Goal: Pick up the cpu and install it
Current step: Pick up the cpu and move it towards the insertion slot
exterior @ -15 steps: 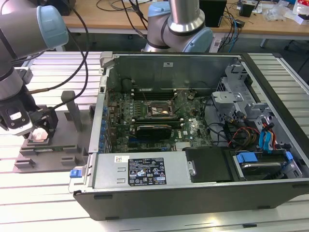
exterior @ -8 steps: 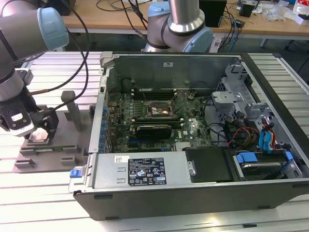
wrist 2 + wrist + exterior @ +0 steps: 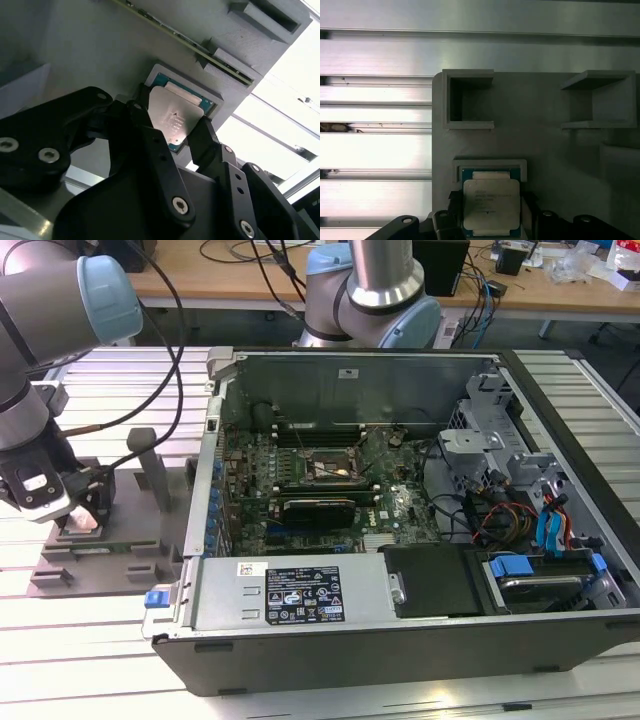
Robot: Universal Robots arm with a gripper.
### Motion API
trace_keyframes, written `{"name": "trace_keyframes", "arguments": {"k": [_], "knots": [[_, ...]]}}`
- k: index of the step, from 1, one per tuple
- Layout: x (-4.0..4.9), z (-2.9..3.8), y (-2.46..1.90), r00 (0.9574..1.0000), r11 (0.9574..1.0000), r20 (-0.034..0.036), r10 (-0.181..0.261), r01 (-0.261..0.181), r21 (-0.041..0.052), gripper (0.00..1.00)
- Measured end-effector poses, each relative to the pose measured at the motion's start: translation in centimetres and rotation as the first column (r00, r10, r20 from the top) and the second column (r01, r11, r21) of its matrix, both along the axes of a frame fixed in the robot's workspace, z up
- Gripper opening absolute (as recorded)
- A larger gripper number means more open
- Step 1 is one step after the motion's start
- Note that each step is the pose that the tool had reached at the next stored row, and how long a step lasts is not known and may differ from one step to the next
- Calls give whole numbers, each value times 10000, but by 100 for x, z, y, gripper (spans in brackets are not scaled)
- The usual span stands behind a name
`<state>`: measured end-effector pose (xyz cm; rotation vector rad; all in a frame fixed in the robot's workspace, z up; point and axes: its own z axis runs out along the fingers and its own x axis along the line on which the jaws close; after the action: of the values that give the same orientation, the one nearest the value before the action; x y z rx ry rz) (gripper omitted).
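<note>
The cpu (image 3: 491, 197), a thin square chip with a shiny silver top on a green board, lies at the raised frame of its seat in the grey plastic tray (image 3: 545, 145). My gripper (image 3: 491, 212) is down over it, one black finger against each of two opposite edges, shut on the chip. In the second wrist view the cpu (image 3: 176, 116) sits between the two fingers (image 3: 202, 137) of the gripper (image 3: 172, 122). In the exterior view the gripper (image 3: 80, 515) is low over the tray (image 3: 110, 550) at that view's left, outside the open computer case (image 3: 400, 570).
Inside the case the motherboard's cpu socket (image 3: 330, 468) stands open, with a long black card (image 3: 318, 508) just in front of it. Drive bays and cables (image 3: 520, 520) fill the exterior view's right. An upright grey post (image 3: 150, 475) rises from the tray beside the gripper.
</note>
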<state>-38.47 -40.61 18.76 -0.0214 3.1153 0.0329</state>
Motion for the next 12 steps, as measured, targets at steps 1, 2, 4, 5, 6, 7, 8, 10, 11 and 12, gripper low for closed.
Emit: {"name": "trace_keyframes", "arguments": {"k": [1,2,4,5,6,7,8,10,11,12], "knots": [[0,-1,0,10000,10000,0,0,0,4,55],[0,-1,0,10000,10000,1,0,0,6,55],[0,-2,0,10000,10000,1,0,0,10,55],[0,-3,0,10000,10000,1,0,0,14,55],[0,-3,0,10000,10000,1,1,-1,16,55],[0,-4,0,10000,10000,1,0,0,18,55],[0,-4,0,10000,10000,1,0,0,21,55],[0,-6,0,10000,10000,1,1,-1,28,55],[0,-6,0,10000,10000,0,0,0,28,55],[0,-6,0,10000,10000,1,1,-1,29,55]]}}
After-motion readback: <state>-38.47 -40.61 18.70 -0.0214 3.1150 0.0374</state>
